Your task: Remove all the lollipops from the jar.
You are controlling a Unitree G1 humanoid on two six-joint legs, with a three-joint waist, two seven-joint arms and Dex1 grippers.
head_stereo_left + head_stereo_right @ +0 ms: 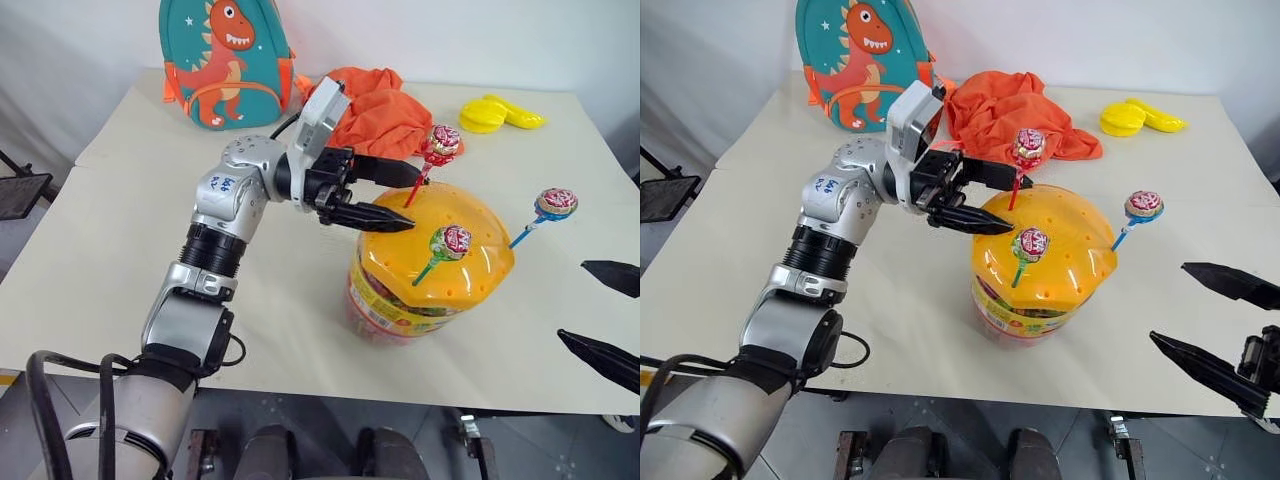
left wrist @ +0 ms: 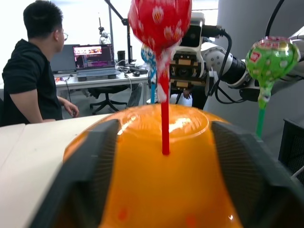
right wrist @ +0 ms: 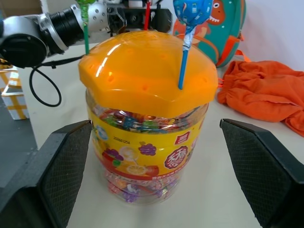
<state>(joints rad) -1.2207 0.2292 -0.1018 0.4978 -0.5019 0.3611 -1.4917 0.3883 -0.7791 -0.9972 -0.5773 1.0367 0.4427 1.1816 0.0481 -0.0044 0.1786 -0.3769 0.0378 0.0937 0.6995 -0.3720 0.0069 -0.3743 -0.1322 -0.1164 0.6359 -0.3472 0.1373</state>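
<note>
Cream table carries: jar near front, dinosaur backpack, orange cloth, yellow object along back.

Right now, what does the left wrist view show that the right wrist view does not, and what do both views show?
Left wrist view alone: a seated person at a desk with a laptop, and the head of the red-stick lollipop between the left claw's fingers.

Right wrist view alone: the jar's label band, the dinosaur backpack, the orange cloth, and the right claw's open fingers.

Both: the orange lid with the red, green and blue lollipops stuck in it.
</note>
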